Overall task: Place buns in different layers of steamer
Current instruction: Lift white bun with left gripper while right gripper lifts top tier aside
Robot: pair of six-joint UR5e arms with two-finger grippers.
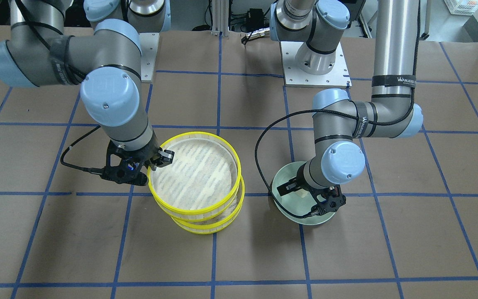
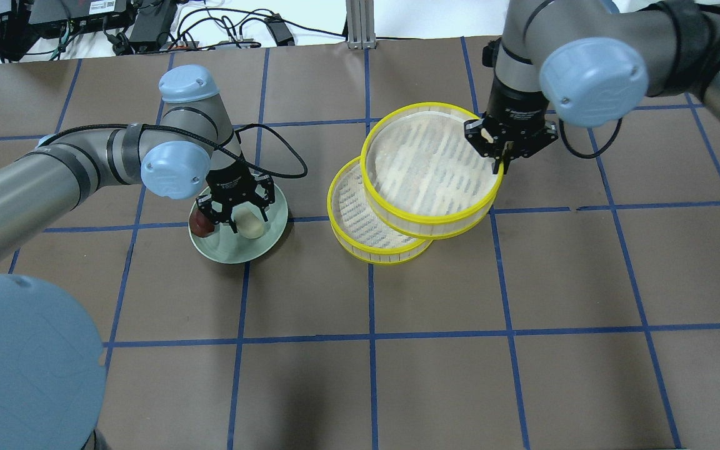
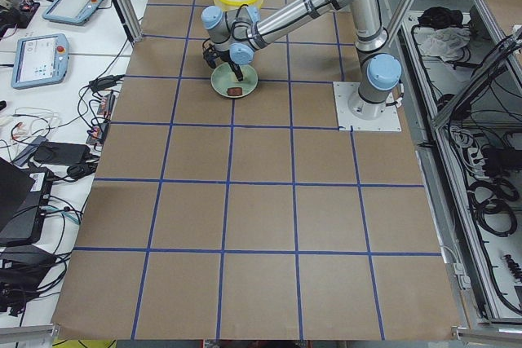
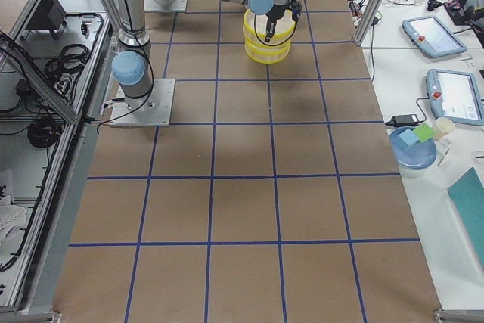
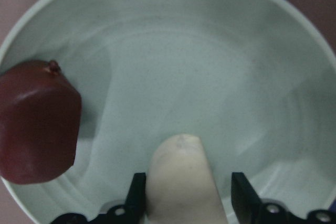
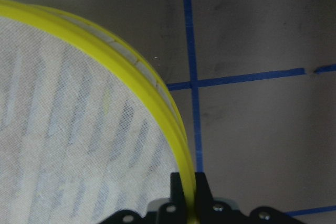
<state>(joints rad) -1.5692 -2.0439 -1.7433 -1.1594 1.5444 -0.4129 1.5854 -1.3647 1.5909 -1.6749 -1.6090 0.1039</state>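
The cream-white bun (image 5: 181, 182) and the dark reddish-brown bun (image 5: 37, 124) lie on the pale green plate (image 5: 210, 66). My left gripper (image 5: 188, 179) is open and straddles the cream bun; one finger touches it and the other stands apart. In the overhead view the left gripper (image 2: 242, 215) is low over the plate (image 2: 235, 253). The upper steamer layer (image 2: 429, 169) is held in the air, offset over the lower layer (image 2: 360, 231). My right gripper (image 2: 501, 159) is shut on the upper layer's yellow rim (image 6: 131, 72).
Brown paper with blue tape lines covers the table. The plate stands about one grid square to the left of the steamer stack in the overhead view. The arm bases and cables are at the table's back edge.
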